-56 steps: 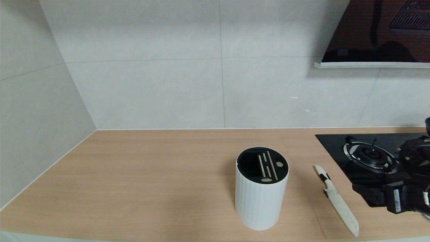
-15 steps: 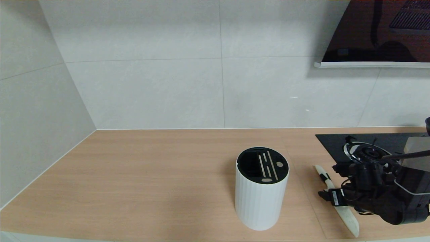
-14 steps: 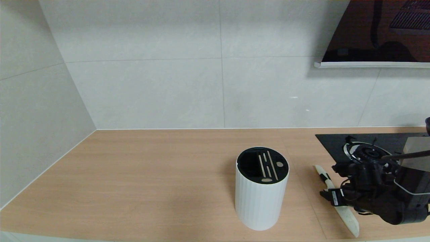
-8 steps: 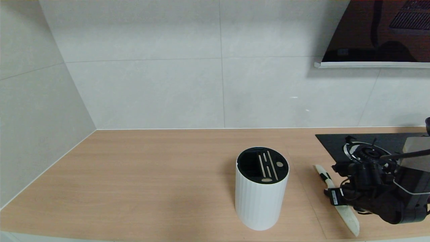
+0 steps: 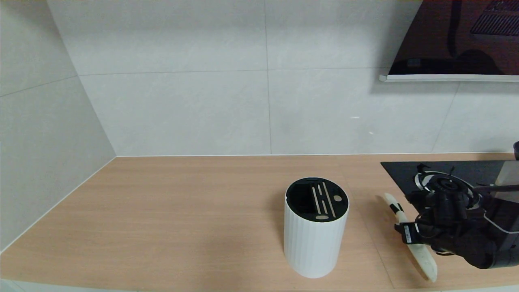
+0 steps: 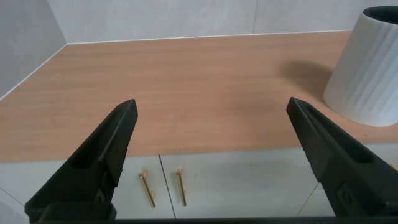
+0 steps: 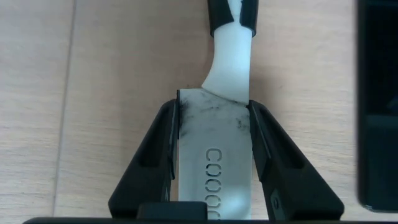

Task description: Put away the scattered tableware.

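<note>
A white-bladed knife [image 5: 423, 256] with a white and black handle is held slanted just above the wooden counter [image 5: 182, 215], right of the knife holder. The holder [image 5: 315, 229] is a white ribbed cylinder with a black slotted top, and it stands upright. My right gripper [image 5: 410, 237] is shut across the blade just below the handle. In the right wrist view the two black fingers [image 7: 163, 155] press the spine and cutting edge of the knife [image 7: 230, 68]. My left gripper [image 6: 211, 155] hangs open in front of the counter edge, with the holder [image 6: 367, 62] off to one side.
A black gas stove [image 5: 442, 182] with a burner ring lies directly right of the knife. A dark range hood [image 5: 454, 40] hangs on the tiled wall above it. White cabinet doors with gold handles [image 6: 149, 190] sit below the counter edge.
My right gripper came in from the right and closed on the knife. In the last half second the knife shifted slightly right with it, and its handle end swung away from the holder.
</note>
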